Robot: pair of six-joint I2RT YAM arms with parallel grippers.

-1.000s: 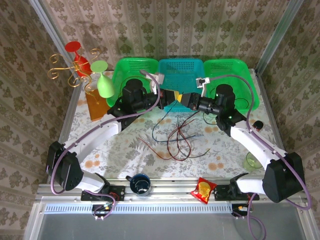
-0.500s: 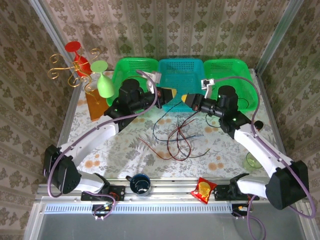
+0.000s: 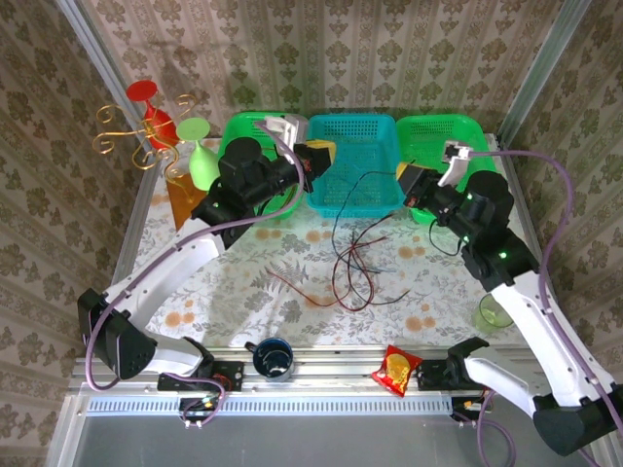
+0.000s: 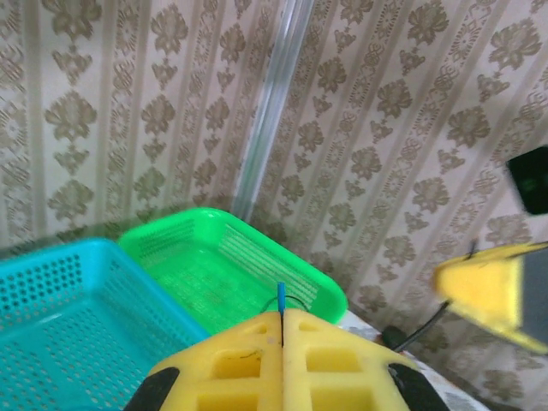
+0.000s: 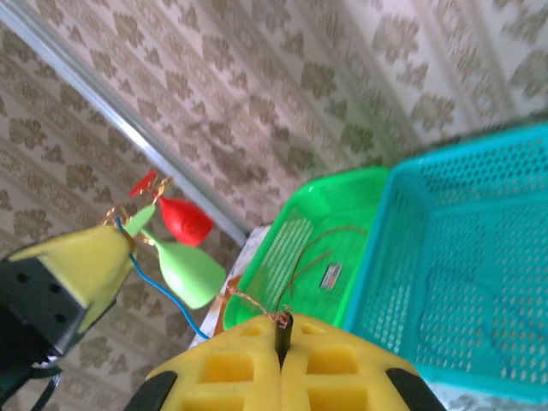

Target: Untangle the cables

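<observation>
The left end effector (image 4: 282, 320), at the teal basket's (image 3: 352, 121) left rim, was clamped on a blue cable (image 4: 281, 296) tip; the right end effector (image 5: 281, 336), at its right rim, pinched a black cable (image 5: 282, 327). The cables (image 3: 348, 276) sagged into a snarl before the basket; pulling wider might cinch it or slip the tips.

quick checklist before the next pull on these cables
1. left gripper shut on the blue cable end: ok
2. right gripper shut on the black cable end: ok
3. held cables free of each other: cannot tell
4. red cables untangled on the table: not ok, they cross dark strands in one heap
5. hanging cable clear of the teal basket rim: cannot tell
</observation>
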